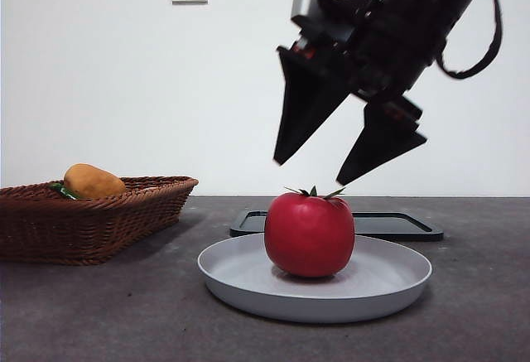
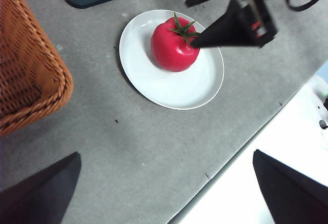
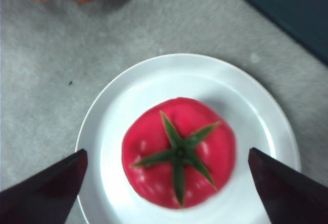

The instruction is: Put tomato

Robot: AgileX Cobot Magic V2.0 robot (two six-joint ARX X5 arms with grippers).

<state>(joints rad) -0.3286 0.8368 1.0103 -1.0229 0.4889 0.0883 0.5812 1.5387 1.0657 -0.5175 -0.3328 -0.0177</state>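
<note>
A glossy red tomato [image 1: 309,234] with a green stem star sits upright in the middle of a white plate [image 1: 240,275]. It also shows in the left wrist view [image 2: 173,44] and the right wrist view [image 3: 178,152]. My right gripper [image 1: 308,173] hangs open and empty just above the tomato, one jaw to each side of it, not touching it. It also shows in the left wrist view [image 2: 189,21]. My left gripper [image 2: 166,183] is open and empty, held high over the bare table near its edge, away from the plate [image 2: 154,80].
A brown wicker basket [image 1: 124,209] stands at the left with an orange-yellow oblong fruit [image 1: 93,181] in it. A dark flat tray [image 1: 397,225] lies behind the plate. The table's edge [image 2: 225,162] runs near the left gripper.
</note>
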